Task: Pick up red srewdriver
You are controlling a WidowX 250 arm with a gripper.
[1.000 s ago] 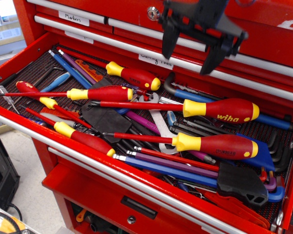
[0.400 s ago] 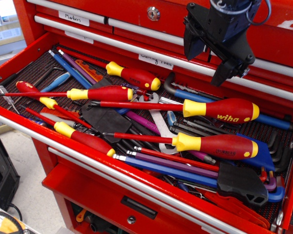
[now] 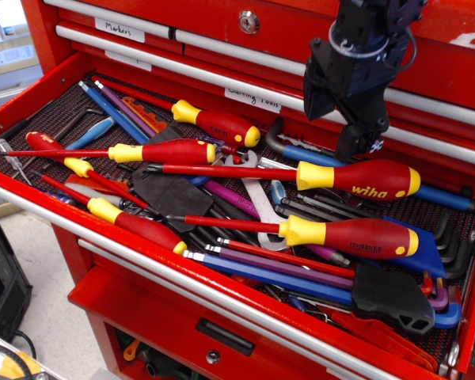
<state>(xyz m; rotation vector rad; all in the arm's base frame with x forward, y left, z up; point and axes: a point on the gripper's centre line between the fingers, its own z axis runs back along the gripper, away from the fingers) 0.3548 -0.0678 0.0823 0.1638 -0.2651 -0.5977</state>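
The claw [image 3: 332, 123], dark and two-fingered, hangs in the upper right of the view with its fingers spread apart and nothing between them; it hovers above the open drawer [image 3: 32, 111] of a red tool chest, just over the handle end of the red srewdriver [image 3: 356, 179], not touching it.

The red srewdriver lies flat in the drawer's right half; its fat red handle carries yellow "wiha" lettering, with a yellow collar on the left and a yellow cap on the right; its long red shaft runs leftward toward the drawer's middle, resting across a steel wrench [image 3: 257, 202] and other tools.

Just in front of it, nearer the viewer, lies a second large red and yellow screwdriver [image 3: 340, 236] with small dark lettering, roughly parallel; slimmer red and yellow screwdrivers [image 3: 162, 152] lie crisscrossed to the left; blue and purple hex keys [image 3: 277, 273] run along the front edge.

By the look of it, the step in hand is the approach, with the grasp not yet made; the next move likely calls for lowering the spread fingers either side of the fat handle, squarely across it, then closing; the neighbouring handle is near enough that a drift forward could catch the wrong tool.
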